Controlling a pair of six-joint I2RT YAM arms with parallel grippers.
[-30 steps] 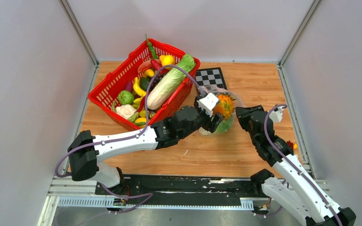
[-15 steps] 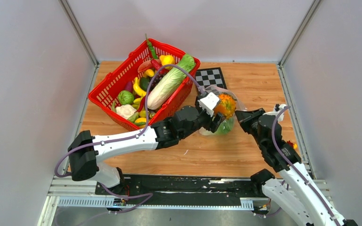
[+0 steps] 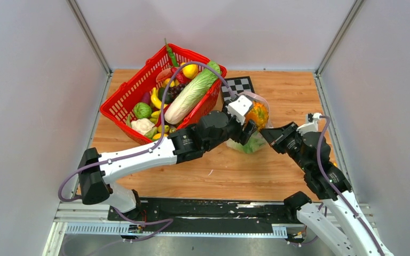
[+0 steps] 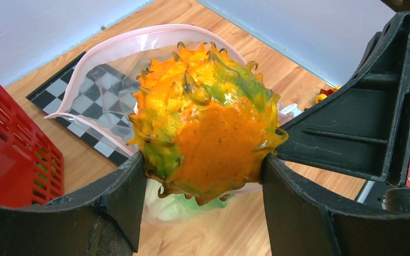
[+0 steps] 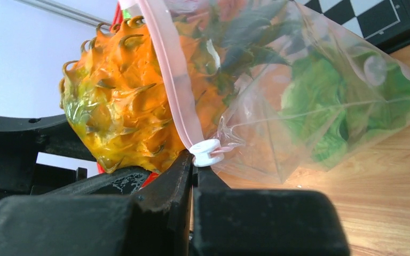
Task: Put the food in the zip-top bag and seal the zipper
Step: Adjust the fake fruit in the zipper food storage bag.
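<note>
Bag (image 5: 320,106) mid-frame: right tool (image 5: 192,170) clenched on pink zipper (image 5: 173,80), keep mouth wide; left tool (image 4: 203,170), grasping spiky fruit (image 4: 208,122), lower straight in.

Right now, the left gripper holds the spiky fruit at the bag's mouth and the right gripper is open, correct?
No: the right gripper is shut, pinching the bag at its edge, as the right wrist view shows. The left gripper does hold the spiky fruit at the bag's mouth.
</note>
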